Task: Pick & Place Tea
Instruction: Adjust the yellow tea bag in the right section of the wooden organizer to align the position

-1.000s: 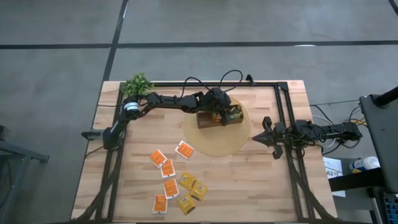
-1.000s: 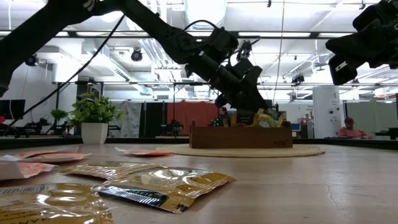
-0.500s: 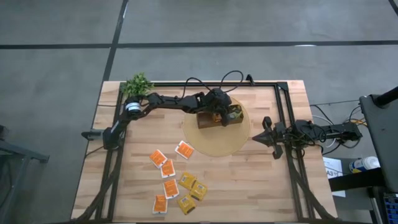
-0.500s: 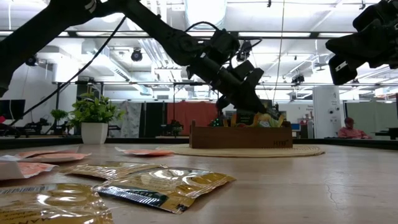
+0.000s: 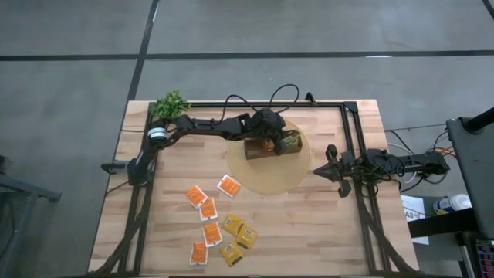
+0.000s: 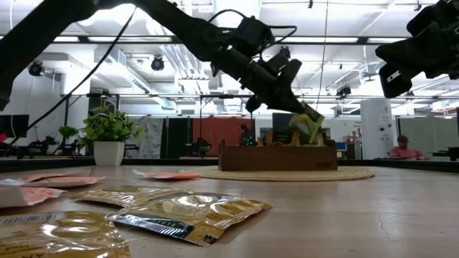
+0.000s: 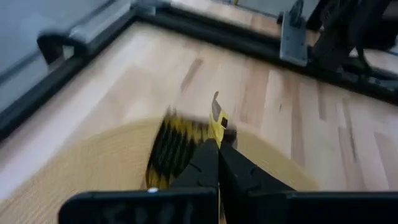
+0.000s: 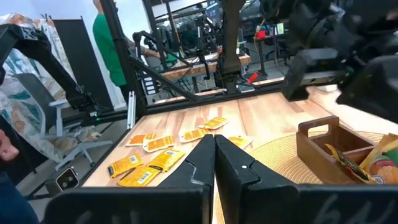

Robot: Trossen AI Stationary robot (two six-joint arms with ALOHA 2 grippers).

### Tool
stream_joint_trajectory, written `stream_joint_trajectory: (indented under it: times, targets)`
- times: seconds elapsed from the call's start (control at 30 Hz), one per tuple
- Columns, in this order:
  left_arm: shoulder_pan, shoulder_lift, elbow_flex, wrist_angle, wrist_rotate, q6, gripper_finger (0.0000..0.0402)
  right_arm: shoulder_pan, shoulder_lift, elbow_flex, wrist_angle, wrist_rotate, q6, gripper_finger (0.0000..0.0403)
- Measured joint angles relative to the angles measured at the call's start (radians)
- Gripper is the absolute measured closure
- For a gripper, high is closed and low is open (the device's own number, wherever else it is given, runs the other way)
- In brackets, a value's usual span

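Observation:
A brown wooden box (image 5: 270, 147) with tea sachets in it stands on a round woven mat (image 5: 266, 176) at the table's middle. My left gripper (image 6: 295, 107) hangs just above the box's right part, shut on a yellow sachet with a dark label (image 6: 309, 127). More tea lies flat on the near left of the table: orange-and-white sachets (image 5: 202, 202) and yellow ones (image 5: 238, 232). My right gripper (image 5: 327, 171) waits shut at the table's right side, level, touching nothing. My left gripper pinches the yellow sachet between its two fingertips, and an edge of it (image 7: 216, 118) sticks out past them. The fingers slant down from the table's left side. The sachet hangs tilted below the fingertips (image 6: 310, 129), partly raised, its lower end still in the box.
A small potted plant (image 5: 170, 105) stands at the far left corner. A black frame (image 5: 351, 147) runs round the table's edges. The right wrist view shows the box (image 8: 329, 146) and the loose sachets (image 8: 152, 158) on the bare wood beyond it.
My left gripper has shut on a yellow sachet down in the box and has then risen. The sachet has come partway up, its lower end still in the box.

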Motion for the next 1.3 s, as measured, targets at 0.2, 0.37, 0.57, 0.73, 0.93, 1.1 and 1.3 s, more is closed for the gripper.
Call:
stream_joint_trajectory:
  times: [0.2,0.37,0.57,0.73,0.93,1.1,1.3]
  targets:
    - [-0.022,-0.063,-0.166,0.264,-0.041,-0.126,0.0401,0.000,-0.001,0.000,0.000,0.001,0.000,0.0394]
    - [-0.033,-0.076,-0.297,0.470,-0.048,-0.190,0.0401,0.000,0.000,0.000,0.000,0.000,0.000,0.0394]
    - [-0.036,-0.057,-0.355,0.639,-0.088,-0.209,0.0401,0.000,0.000,0.000,0.000,0.000,0.000,0.0394]
    - [-0.036,-0.005,-0.365,0.761,-0.098,-0.227,0.0401,0.000,0.000,0.000,0.000,0.000,0.000,0.0394]
    - [-0.036,0.064,-0.337,0.827,-0.101,-0.242,0.0401,0.000,0.000,0.000,0.000,0.000,0.000,0.0394]
    - [-0.037,0.083,-0.334,0.859,-0.117,-0.273,0.0401,0.000,0.000,0.000,0.000,0.000,0.000,0.0394]
    - [-0.038,0.102,-0.363,0.916,-0.153,-0.283,0.0401,0.000,0.000,0.000,0.000,0.000,0.000,0.0394]
